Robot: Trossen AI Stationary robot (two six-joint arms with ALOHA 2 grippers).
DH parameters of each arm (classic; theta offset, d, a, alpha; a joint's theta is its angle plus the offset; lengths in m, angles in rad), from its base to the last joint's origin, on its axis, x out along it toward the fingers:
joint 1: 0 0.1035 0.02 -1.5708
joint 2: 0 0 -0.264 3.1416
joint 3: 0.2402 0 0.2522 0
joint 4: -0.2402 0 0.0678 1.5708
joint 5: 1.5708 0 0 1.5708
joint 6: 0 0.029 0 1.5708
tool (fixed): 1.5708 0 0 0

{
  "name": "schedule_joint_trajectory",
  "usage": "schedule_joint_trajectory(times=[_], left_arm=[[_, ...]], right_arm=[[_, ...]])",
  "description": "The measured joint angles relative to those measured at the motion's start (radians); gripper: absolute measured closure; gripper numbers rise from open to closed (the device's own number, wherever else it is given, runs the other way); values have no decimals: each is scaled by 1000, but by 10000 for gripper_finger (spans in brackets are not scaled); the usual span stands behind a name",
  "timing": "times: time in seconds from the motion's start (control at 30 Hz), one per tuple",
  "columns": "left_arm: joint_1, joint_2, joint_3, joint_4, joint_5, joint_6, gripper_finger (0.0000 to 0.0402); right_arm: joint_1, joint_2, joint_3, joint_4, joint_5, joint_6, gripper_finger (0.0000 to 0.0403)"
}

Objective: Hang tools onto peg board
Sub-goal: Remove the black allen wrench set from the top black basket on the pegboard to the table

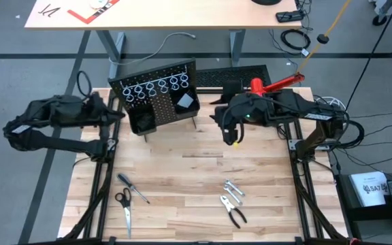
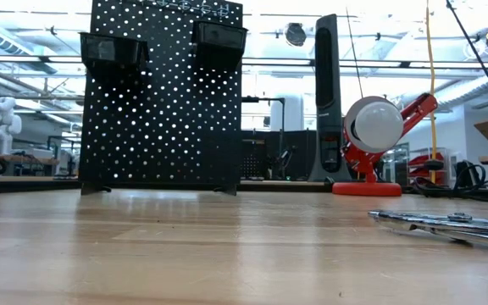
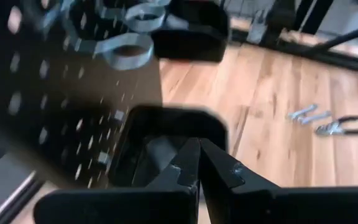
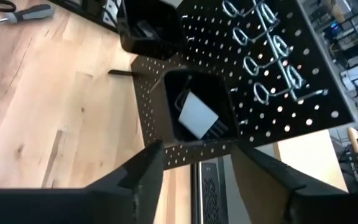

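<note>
Nearest us the tools lie untouched along the front of the table: scissors (image 1: pixel 124 205) and screwdriver (image 1: pixel 133 188) on the left, pliers (image 1: pixel 233 211) and wrench (image 1: pixel 233 189) on the right, long axes running roughly front to back. We judge each pair lies nearer its own side's arm. Farther back both our grippers hover at the peg board (image 1: pixel 156 95), well away from them: the left gripper (image 3: pixel 197 171) pinched shut and empty, the right gripper (image 4: pixel 194 165) about half open beside a bin (image 4: pixel 194 109).
</note>
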Motion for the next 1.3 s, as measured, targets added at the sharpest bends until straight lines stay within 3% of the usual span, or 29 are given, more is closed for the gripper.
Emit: schedule_joint_trajectory(times=[0.27,0.37,0.6,0.7,0.9,1.1,1.3], left_arm=[[0,-51,-1,-156,-243,-154,389],[0,-51,-2,-163,-324,-184,389],[1,-30,-2,-164,-501,-211,389],[1,-10,-2,-164,-515,-211,388],[1,5,-2,-164,-515,-208,388],[1,5,-2,-104,-530,-99,388],[1,5,-2,-61,-515,-42,388]], right_arm=[[-58,1,0,52,-98,-25,186],[-88,8,0,83,-149,-54,194],[-137,16,0,141,-145,-102,222],[-150,16,0,130,-124,-139,253],[-191,16,0,155,-67,-180,388],[-305,16,0,243,-72,-154,401],[-430,21,0,270,-394,-169,402]])
